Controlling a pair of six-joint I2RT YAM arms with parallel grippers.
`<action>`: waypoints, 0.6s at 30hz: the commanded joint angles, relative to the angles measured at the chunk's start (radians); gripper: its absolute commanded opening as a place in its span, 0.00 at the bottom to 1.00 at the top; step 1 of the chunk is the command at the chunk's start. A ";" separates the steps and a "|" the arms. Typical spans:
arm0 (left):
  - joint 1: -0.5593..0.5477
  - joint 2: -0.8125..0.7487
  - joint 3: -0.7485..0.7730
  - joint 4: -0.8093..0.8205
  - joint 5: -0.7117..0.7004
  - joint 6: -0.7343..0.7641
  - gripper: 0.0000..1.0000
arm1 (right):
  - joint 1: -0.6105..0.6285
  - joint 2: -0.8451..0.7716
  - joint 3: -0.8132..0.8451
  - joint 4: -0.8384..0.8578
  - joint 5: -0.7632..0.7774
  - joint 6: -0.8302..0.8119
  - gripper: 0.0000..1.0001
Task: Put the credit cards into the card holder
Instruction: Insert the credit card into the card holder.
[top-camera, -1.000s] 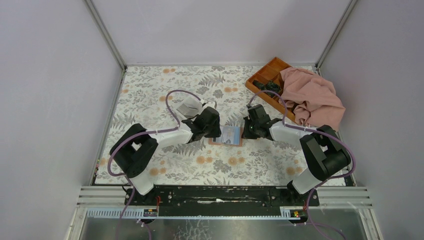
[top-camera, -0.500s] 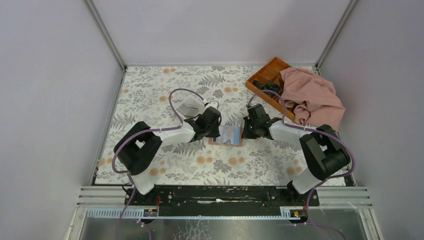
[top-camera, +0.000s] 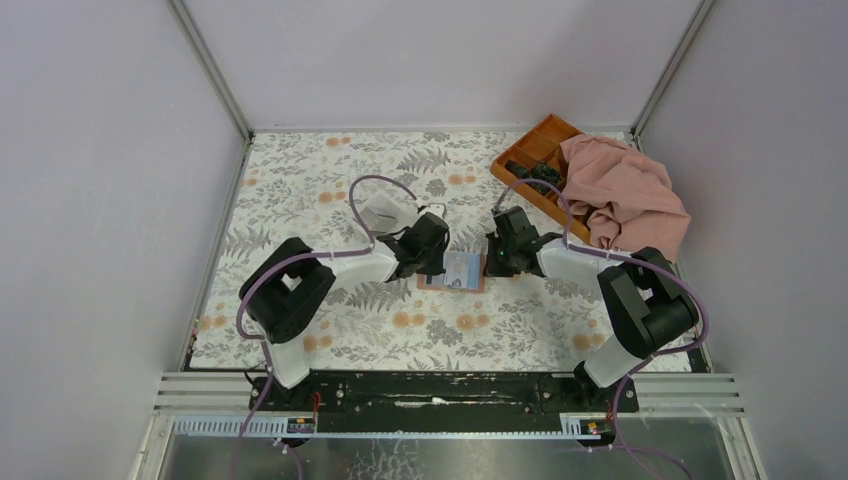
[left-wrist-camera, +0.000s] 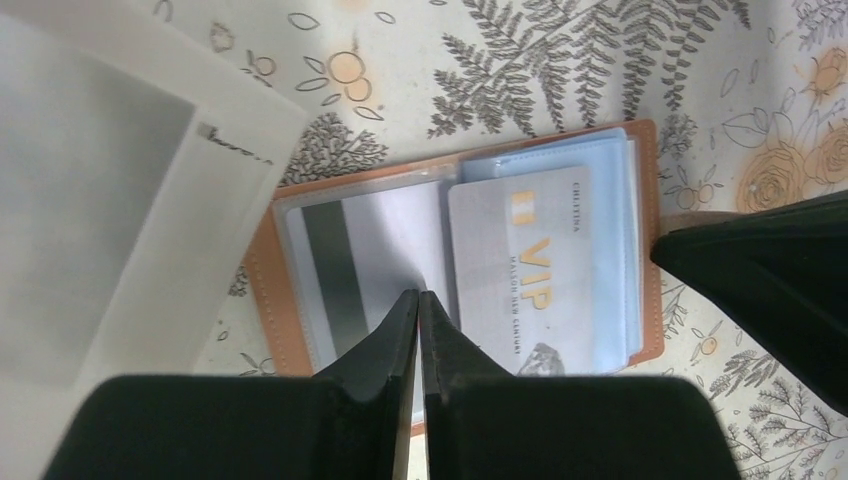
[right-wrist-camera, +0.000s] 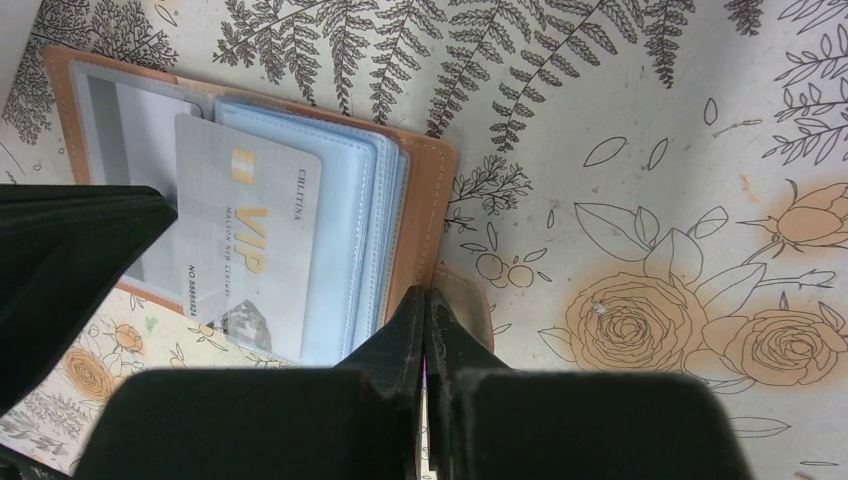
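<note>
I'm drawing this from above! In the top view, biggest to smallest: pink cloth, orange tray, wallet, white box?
1. pink cloth
2. orange tray, partly covered
3. wallet and white box look alike, both partly hidden by arms: unsure

The card holder (left-wrist-camera: 262, 300) is finished in tan-brown, with pale blue sleeves (left-wrist-camera: 612, 200) — the credit card (left-wrist-camera: 520, 270) is coloured silver-grey, lettered in gold. The table cover (left-wrist-camera: 560, 60) is printed with grey ferns and orange roses on white.

The left tool (left-wrist-camera: 418, 298) hides the card holder's (left-wrist-camera: 262, 300) middle edge beneath its tips, and the white box (left-wrist-camera: 100, 200) left of it is blurred and cropped.
</note>
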 joint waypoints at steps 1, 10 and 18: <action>-0.027 0.020 0.033 0.004 0.020 0.028 0.09 | 0.001 0.045 0.010 -0.016 0.026 -0.021 0.00; -0.067 0.052 0.056 0.005 0.048 0.034 0.08 | 0.001 0.047 0.006 -0.012 0.015 -0.017 0.00; -0.080 0.042 0.063 0.001 0.047 0.035 0.08 | 0.002 0.044 0.006 -0.015 0.015 -0.018 0.00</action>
